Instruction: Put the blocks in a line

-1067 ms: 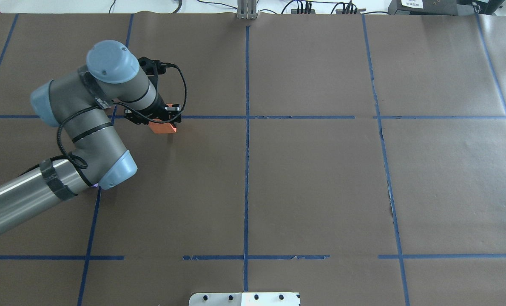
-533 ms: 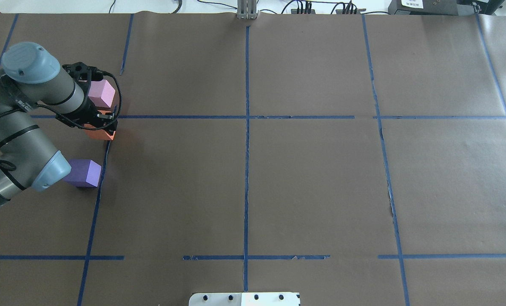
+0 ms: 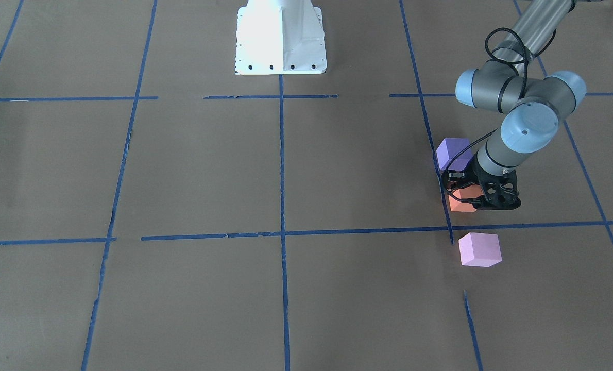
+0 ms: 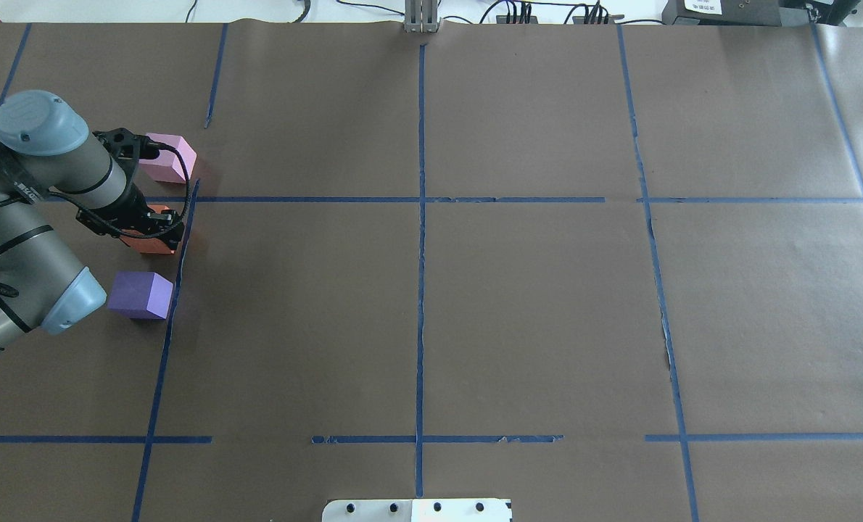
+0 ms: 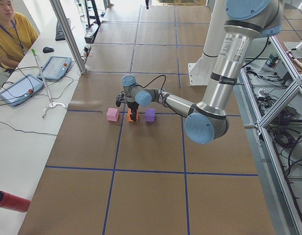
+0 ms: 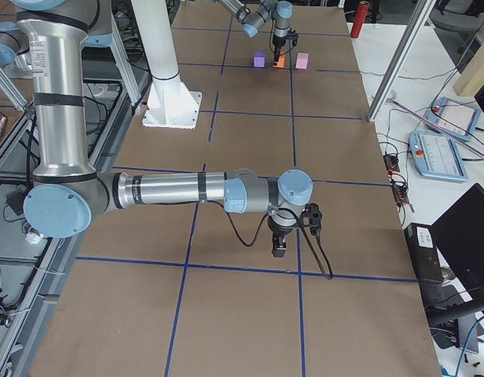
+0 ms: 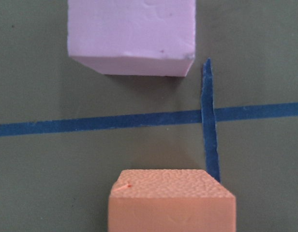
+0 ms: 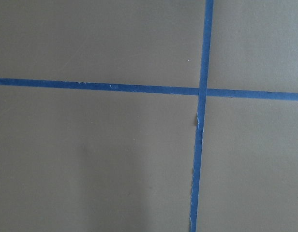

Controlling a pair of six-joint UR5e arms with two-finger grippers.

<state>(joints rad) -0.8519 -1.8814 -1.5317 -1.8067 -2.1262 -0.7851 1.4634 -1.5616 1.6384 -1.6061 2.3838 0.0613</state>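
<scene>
Three foam cubes in a row, the middle one being released by the left claw [image 3: 475, 196]

One orange block [image 3: 460, 205], one purple block [image 4: 140, 294] and one pink block [image 4: 164, 157], all matte, grainy and square-edged, line up on the brown paper surface [image 4: 533, 312]. The left claw releases the orange one, midway. Whether the right claw [image 6: 280, 245] is clenched cannot be told.

The near right arm [image 6: 171, 191] reaches across the table [image 6: 250, 149], its gripper [image 6: 278, 251] pointing down near a tape line [image 6: 226, 267], while far off the left gripper [image 6: 278, 53] meets the orange block [image 6: 280, 64] between purple [image 6: 260, 59] and pink [image 6: 302, 60] blocks.
</scene>
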